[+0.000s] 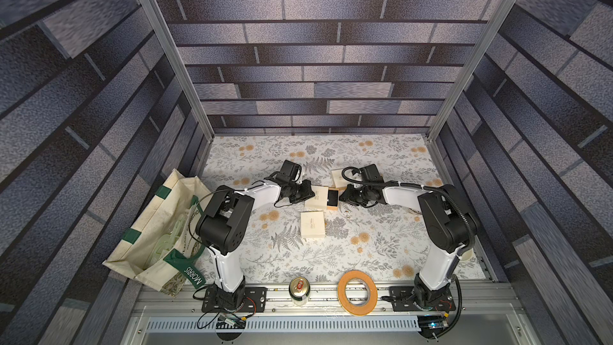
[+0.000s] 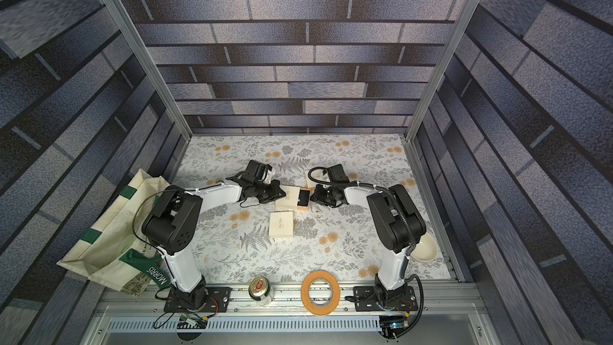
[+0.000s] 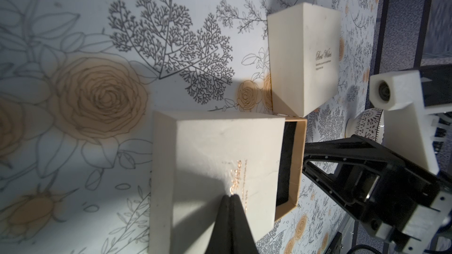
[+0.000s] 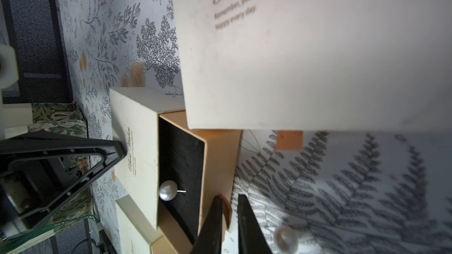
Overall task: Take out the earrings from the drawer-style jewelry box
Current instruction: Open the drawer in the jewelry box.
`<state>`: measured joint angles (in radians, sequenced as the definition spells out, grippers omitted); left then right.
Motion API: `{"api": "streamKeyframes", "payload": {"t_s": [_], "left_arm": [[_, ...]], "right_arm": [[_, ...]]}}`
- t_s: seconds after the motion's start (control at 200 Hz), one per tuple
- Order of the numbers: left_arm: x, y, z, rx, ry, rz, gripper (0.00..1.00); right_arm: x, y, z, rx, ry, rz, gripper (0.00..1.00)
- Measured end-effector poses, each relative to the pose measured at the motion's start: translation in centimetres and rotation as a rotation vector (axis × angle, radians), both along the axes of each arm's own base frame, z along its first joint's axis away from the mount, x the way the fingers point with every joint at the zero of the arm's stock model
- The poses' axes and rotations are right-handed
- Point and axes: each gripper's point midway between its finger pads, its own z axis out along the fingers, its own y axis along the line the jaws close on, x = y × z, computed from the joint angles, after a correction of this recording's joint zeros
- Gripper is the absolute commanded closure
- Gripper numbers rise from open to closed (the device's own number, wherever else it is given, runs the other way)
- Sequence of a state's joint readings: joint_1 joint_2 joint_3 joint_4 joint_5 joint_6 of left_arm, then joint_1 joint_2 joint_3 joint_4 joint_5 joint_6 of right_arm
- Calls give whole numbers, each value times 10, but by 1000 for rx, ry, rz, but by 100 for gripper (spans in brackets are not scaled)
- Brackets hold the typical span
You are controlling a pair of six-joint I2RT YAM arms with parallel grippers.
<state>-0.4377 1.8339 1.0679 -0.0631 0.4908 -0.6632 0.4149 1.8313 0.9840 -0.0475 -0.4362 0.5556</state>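
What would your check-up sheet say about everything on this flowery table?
Surface: flowery tablecloth, flat, no spills seen.
Job's things: middle box with its drawer pulled out; one pearl earring inside, another earring on the cloth.
Clutter: closed box, far box, can, tape roll, bag, bowl.
Pincers: left pincer shut, tips on the middle box's top; right pincer slightly open around the drawer's tab.
Cables: black cable over left arm, ribbed hose on right arm.
Surroundings: brick-print walls, metal frame.
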Motion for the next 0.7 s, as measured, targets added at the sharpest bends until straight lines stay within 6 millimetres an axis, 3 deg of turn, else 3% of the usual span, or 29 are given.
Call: {"api": "streamKeyframes", "payload": {"t_s": [0.491, 0.701], "left_arm": [[0, 0, 0, -3, -2, -2, 100], [0, 0, -1, -4, -3, -2, 100]], "right_arm": [[1, 0, 0, 15, 6, -9, 100], [2, 0, 1, 17, 0, -10, 100]]}}
